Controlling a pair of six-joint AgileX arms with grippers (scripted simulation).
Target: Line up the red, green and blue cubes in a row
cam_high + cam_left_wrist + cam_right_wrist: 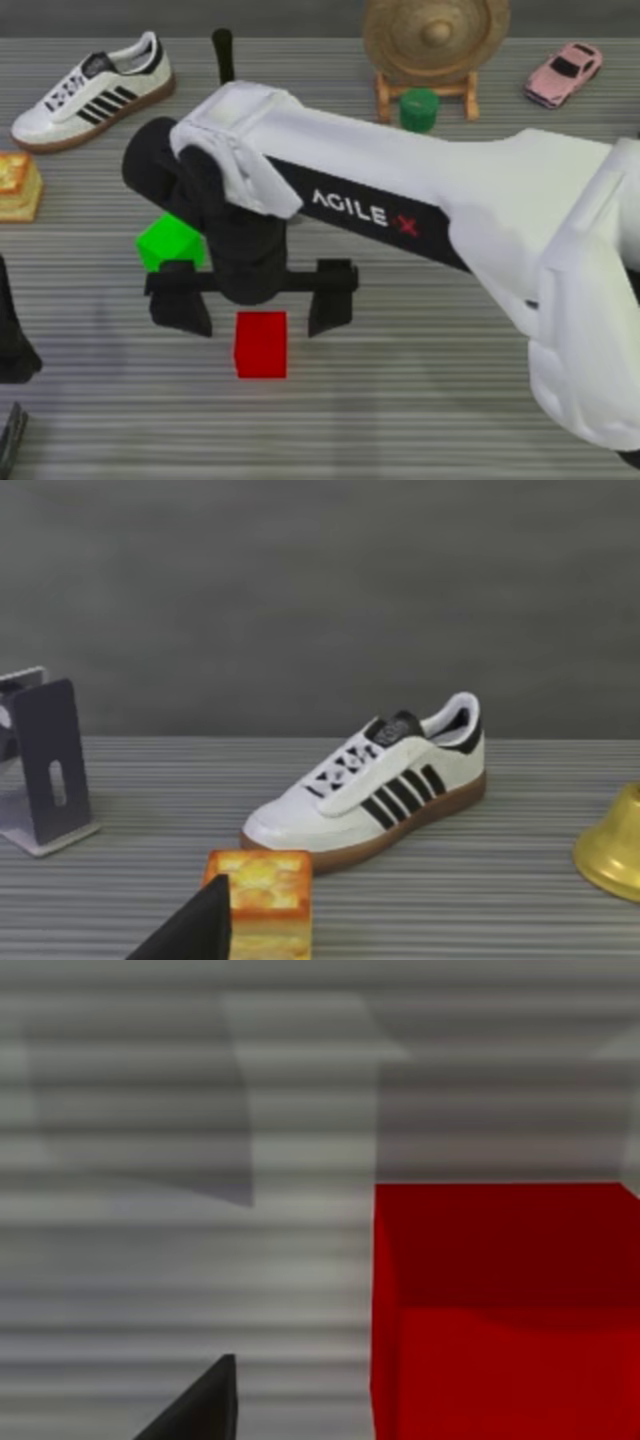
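Right arm (450, 210) spans the table from the top view's right side. Its right gripper (260, 305) hangs over mid-table with fingers spread wide, holding nothing.

Left arm parked at the left edge; only a dark sliver of the left gripper (10, 440) shows, finger state cannot be told.

One white shoe (95, 90) at upper left. One brass gong (435, 40) on a wooden stand at the top. One pink toy car (563, 72) at upper right. One orange block (18, 185) at the left edge. One green-lidded jar (419, 109) by the gong stand.

Cubes counted: two visible.
- red cube (261, 344): free on the table, just below the open fingers, between their lines.
- green cube (170, 243): near, up and left of red, partly under the gripper.
- blue cube: not seen in any view.

Progress, by judgement: row barely started. Red and green sit close but diagonal; blue yet to be found and placed.
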